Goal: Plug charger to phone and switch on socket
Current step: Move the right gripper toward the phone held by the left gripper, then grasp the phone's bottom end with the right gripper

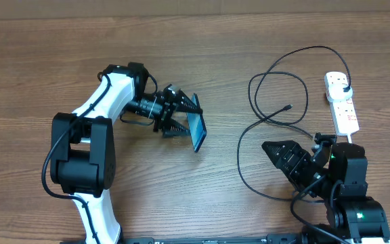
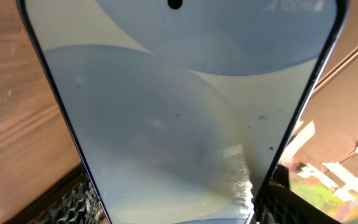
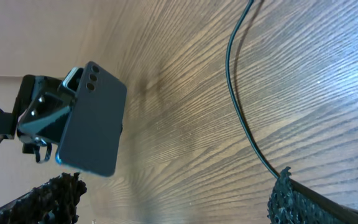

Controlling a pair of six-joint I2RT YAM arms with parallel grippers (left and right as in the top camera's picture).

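Note:
My left gripper (image 1: pixel 189 120) is shut on the phone (image 1: pixel 198 131), holding it by its long edges and tilted above the table. In the left wrist view the phone's pale screen (image 2: pixel 179 112) fills the frame, with my fingers (image 2: pixel 73 202) pressed against both sides. The right wrist view shows the phone's dark back (image 3: pixel 92 118). The charger, a thin black cable (image 1: pixel 252 91), loops over the table. Its connector tip (image 1: pixel 288 107) lies free and its plug (image 1: pixel 344 89) sits in the white socket (image 1: pixel 344 112). My right gripper (image 1: pixel 276 150) stands open and empty, with the cable (image 3: pixel 235 99) running past its right finger.
The socket's thick white cord (image 1: pixel 349 137) runs from the strip down toward my right arm's base (image 1: pixel 347 190). My left arm (image 1: pixel 100 115) stretches across the left half of the wooden table (image 1: pixel 46 54).

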